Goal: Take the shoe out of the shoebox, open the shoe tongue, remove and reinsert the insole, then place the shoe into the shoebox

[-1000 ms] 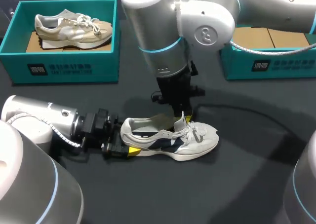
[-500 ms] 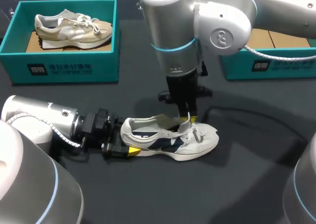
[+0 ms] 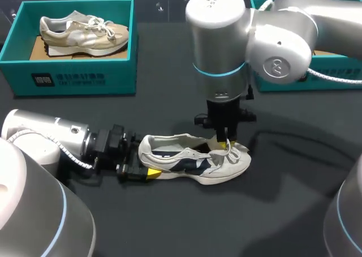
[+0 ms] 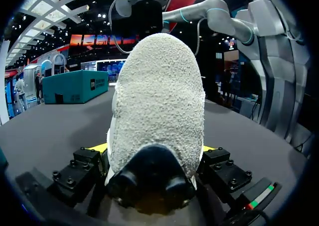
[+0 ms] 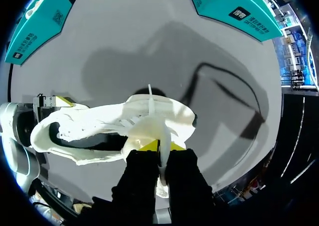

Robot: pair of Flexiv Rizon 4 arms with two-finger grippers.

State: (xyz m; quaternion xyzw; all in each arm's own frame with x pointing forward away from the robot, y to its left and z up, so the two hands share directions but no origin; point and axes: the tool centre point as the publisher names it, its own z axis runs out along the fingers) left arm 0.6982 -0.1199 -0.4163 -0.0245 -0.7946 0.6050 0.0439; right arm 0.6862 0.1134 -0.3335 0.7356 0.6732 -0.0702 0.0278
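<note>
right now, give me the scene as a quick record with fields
shoe: grey and white trainer, out of its box, on the table
left gripper: shut on the shoe's heel
right gripper: above the shoe, shut on the tongue
left shoebox: holds a beige shoe
right shoebox: partly hidden by the right arm

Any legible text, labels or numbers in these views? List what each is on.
Left teal cardboard shoebox: dark square mark and pale print on front wall, too small to read.
Right teal cardboard shoebox: similar pale print, blurred, unreadable.
Grey-white sneaker: no text visible.
</note>
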